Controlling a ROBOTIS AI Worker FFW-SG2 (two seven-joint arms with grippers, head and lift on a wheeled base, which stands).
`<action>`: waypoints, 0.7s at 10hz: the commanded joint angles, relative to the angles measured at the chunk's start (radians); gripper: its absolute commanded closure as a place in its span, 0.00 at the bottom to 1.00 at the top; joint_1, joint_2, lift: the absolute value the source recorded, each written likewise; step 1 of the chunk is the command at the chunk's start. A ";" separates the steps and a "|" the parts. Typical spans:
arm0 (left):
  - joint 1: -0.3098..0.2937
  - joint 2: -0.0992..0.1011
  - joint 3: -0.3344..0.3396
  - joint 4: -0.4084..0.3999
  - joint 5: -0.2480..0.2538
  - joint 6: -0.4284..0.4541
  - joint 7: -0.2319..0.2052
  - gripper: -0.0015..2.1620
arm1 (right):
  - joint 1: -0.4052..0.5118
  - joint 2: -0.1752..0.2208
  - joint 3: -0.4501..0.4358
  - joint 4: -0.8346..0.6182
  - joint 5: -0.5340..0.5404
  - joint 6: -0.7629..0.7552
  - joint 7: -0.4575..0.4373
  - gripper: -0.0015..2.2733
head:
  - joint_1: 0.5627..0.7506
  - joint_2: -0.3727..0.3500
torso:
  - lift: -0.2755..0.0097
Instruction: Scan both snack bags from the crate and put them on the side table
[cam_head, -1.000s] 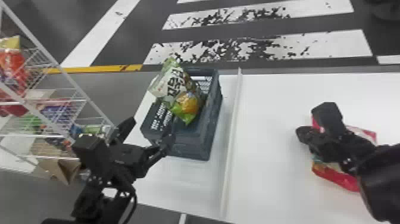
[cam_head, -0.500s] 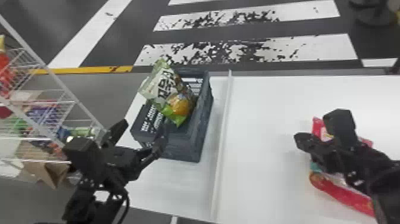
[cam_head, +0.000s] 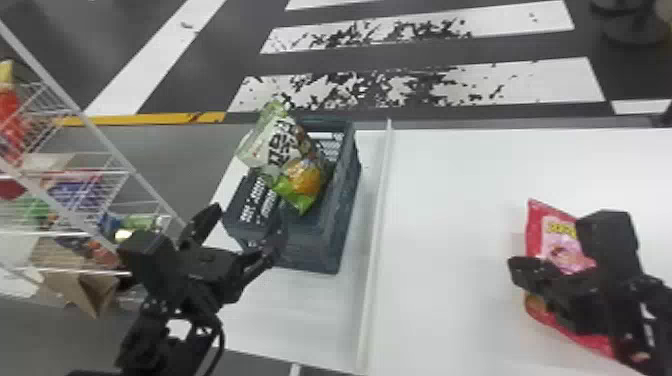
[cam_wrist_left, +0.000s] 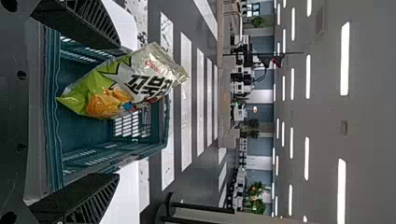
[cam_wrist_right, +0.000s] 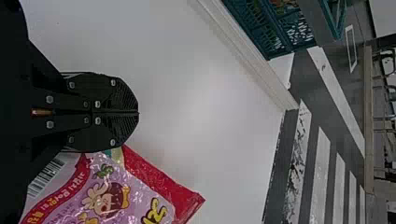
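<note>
In the head view, my left gripper (cam_head: 241, 235) stands open at the near left corner of the blue-green crate (cam_head: 320, 250). A green and white snack bag (cam_head: 287, 157) leans in the crate, its top rising over the rim. The left wrist view has my left gripper (cam_wrist_left: 116, 111) with fingers wide apart and the same bag (cam_wrist_left: 126, 86) beyond them, untouched. On the white side table (cam_head: 450, 200), a red and pink snack bag (cam_head: 560, 245) lies partly hidden by my right gripper (cam_head: 517, 270). In the right wrist view, my right gripper (cam_wrist_right: 138, 112) is shut on nothing, beside the pink bag (cam_wrist_right: 116, 196).
A white raised edge (cam_head: 377, 240) runs between the crate's surface and the side table. At the left stands a wire shelf (cam_head: 95, 170) with assorted packages. A striped floor (cam_head: 425, 85) lies beyond the tables.
The head view has shifted somewhat. My right gripper has drawn back toward the robot over the pink bag, so more of the bag's far part shows. The green bag still leans in the crate.
</note>
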 joint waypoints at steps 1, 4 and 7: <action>-0.004 0.001 -0.010 0.005 0.000 0.000 -0.002 0.00 | 0.000 -0.003 -0.005 0.016 0.013 0.009 0.000 0.99 | 0.70 0.88 | 0.66; -0.001 0.005 -0.008 0.005 0.002 0.000 -0.003 0.00 | -0.009 -0.018 -0.057 0.028 0.012 0.015 0.000 0.99 | 0.70 0.84 | 0.66; -0.001 0.004 -0.010 0.006 0.002 0.000 -0.005 0.00 | -0.019 -0.046 -0.098 0.031 0.004 0.030 0.001 0.99 | 0.70 0.76 | 0.66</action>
